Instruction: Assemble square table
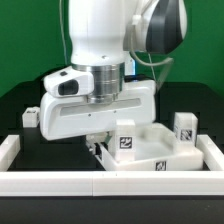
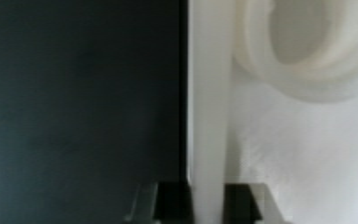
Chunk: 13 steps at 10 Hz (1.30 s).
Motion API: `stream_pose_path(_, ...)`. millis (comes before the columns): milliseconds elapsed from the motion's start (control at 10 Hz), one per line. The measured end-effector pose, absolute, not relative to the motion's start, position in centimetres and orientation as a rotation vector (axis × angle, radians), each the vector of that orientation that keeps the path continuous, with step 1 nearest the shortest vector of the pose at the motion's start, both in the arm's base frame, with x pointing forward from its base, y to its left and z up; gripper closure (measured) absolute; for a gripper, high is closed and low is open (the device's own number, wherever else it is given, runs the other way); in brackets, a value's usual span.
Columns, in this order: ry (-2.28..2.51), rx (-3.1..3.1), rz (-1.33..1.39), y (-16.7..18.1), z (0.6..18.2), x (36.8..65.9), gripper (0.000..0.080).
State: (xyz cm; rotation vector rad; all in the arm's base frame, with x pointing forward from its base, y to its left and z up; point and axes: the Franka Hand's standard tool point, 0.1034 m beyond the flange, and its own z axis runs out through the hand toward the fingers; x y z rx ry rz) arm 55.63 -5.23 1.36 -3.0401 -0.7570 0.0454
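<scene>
Wrist view.

**Student:** What does the gripper [image 2: 208, 192] have between its fingers [image 2: 169, 204]?

**Tutor:** The raised rim [image 2: 204, 120] of the square panel [image 2: 291, 160]. The two dark fingers are closed onto this thin white wall, one on each face, and no gap shows.

**Student:** And just past the grip?

**Tutor:** On one side of the rim is the panel's white floor, with a round corner socket [image 2: 309, 50] farther along. On the other side is the dark table [image 2: 78, 100].

**Student:** Exterior view: where does the panel lie?

**Tutor:** Under the white arm [image 1: 100, 40], the gripper meets the panel at the end on the exterior view's left. The panel spreads from there toward the exterior view's right.

**Student:** Which part stands closest to the gripper?

**Tutor:** The near leg [image 1: 125, 141], a short white block just beside the gripper on the exterior view's right. It cannot be told whether it stands on the panel or behind it. The far leg [image 1: 185, 127] stands on the panel's other end. The third leg [image 1: 30, 117] lies well apart, on the exterior view's left of the gripper.

**Student:** Is there any writing?

**Tutor:** Each leg carries a black-and-white tag, and a small dark mark sits on the panel's front face. They are blocky patterns, too small to read.

**Student:** And outermost?

**Tutor:** The low white rail [image 1: 100, 186] borders the table in front of the gripper.
</scene>
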Motion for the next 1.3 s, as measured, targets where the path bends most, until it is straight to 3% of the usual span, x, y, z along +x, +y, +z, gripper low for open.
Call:
stream_pose_path(400, -1.018, -2.97, 0.063, -6.1, 1.2, 55.7, 0.0739)
stream_pose_path(700, -1.711, -2.756, -0.06, -5.0, 1.7, 57.2, 0.0737)
stream_pose_path(1000, -1.893, -2.647, -0.008, -5.4, 1.6, 56.9, 0.0735)
stream_pose_path(1300, -2.282, -2.379, -0.055, -1.9, 1.8, 58.2, 0.0733)
